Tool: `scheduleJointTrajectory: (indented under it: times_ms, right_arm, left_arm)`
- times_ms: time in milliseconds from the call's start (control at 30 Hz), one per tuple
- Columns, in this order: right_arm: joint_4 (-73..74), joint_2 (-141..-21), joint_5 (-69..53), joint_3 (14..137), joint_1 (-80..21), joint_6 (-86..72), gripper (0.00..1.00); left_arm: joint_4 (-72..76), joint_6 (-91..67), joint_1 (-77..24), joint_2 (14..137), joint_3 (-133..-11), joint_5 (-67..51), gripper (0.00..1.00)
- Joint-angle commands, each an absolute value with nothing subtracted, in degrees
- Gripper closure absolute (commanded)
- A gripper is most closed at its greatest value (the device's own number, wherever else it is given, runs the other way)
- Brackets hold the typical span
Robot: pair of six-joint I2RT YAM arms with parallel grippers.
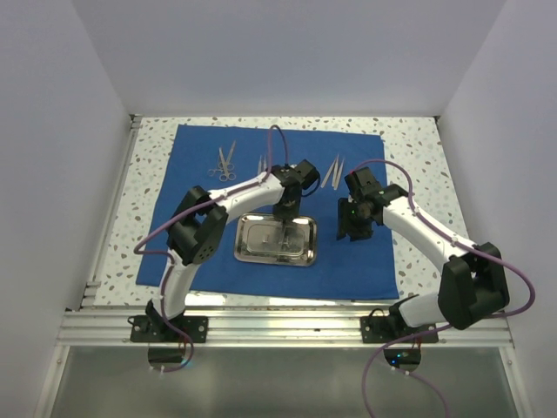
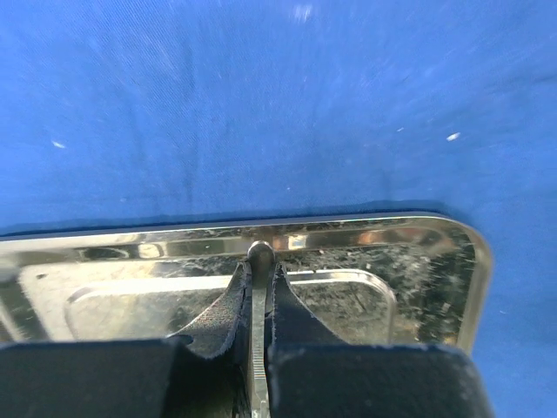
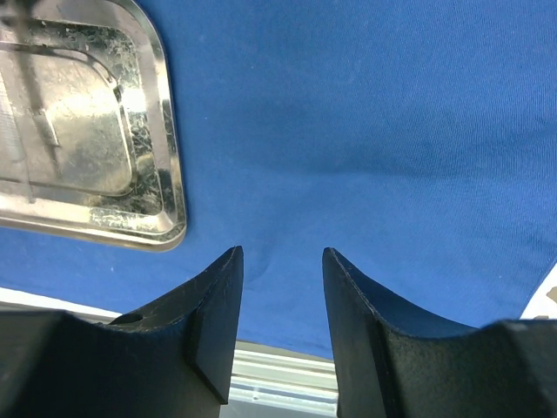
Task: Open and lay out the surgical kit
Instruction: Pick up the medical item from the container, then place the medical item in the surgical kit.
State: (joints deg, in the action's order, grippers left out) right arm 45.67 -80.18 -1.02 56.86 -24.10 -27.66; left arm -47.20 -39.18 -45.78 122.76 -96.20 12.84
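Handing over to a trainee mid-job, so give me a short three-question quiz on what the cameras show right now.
1. True or false: the left gripper is shut on a thin metal instrument over the steel tray.
2. The right gripper is: A) open above the blue cloth; B) shut on the tray rim; C) shut on the cloth.
3. Fill in: the scissors lie on the cloth's far-____ part.
Key: 1 true; 2 A; 3 left.
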Motion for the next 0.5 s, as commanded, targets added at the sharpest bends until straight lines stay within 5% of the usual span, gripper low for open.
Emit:
scheduleJointTrajectory:
  times_ms: [0,467]
  right_arm:
    - [46.1,-78.9,-0.4,58.7,-24.3,-28.4,0.54]
    - [47.5,-80.7,-0.1,59.3,-24.2,-27.6,0.54]
  left_arm:
    - [-52.5,-37.1,-45.8,121.6,-103.6,16.9,1.00]
    - [-44.9,-26.8,-34.1,133.1,-121.1,26.2,1.00]
